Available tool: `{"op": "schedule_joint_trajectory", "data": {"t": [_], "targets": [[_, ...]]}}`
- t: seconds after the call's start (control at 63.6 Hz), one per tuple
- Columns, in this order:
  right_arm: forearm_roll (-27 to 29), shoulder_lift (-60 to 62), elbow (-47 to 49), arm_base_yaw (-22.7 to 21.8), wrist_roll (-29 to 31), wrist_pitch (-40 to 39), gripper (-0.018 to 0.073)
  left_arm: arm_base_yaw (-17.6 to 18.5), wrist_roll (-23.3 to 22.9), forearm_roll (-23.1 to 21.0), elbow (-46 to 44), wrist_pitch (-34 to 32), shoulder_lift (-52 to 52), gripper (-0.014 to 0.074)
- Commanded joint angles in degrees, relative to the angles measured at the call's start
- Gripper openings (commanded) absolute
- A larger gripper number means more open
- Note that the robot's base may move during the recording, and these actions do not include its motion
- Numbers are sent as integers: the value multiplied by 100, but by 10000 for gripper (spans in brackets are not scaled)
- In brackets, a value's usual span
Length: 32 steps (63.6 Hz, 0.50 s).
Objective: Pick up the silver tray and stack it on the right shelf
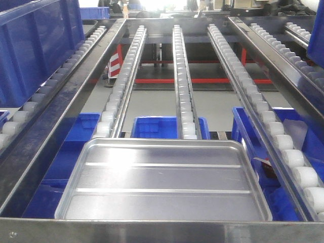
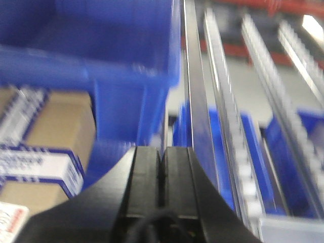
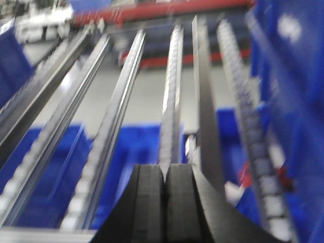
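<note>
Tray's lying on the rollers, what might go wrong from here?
The silver tray lies on white wheels, so a nudge may roll it. Gaps between rails show blue bins below; tilted, it might drop through. The left hand and right hand, both shut, are close to rails and may clip them.

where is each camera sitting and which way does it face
Front view: raised above the near end, looking along the steel roller rack over the shiny ridged silver tray; no robot parts show.
Left wrist view: behind the shut left gripper, facing a blue plastic bin and rails.
Right wrist view: behind the shut right gripper, facing along the rails.
All three share the white-wheeled rails.
</note>
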<state>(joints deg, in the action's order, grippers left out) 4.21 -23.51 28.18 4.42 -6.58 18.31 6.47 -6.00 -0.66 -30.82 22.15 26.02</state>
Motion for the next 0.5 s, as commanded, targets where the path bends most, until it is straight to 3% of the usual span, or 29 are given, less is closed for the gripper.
{"op": "schedule_joint_trajectory", "data": {"t": [0.0, 0.141, 0.252, 0.362, 0.487], "targets": [[-17, -497, 443, 385, -2, -212, 191, 366, 49, -102, -465, -133, 502, -89], [-17, -1299, 799, 1198, -2, -35, 413, 1471, 482, -102, -969, 461, 1212, -89], [-17, -1835, 1001, 1767, -2, -22, 459, 2213, 482, -149, -1231, 619, 1734, -77], [-17, -2305, 1112, 2075, -2, 5, 459, 2757, 482, -396, -1387, 623, 2180, 63], [29, -2688, 1114, 2086, -2, 60, 459, 2970, 482, -1016, -1510, 636, 2688, 298]]}}
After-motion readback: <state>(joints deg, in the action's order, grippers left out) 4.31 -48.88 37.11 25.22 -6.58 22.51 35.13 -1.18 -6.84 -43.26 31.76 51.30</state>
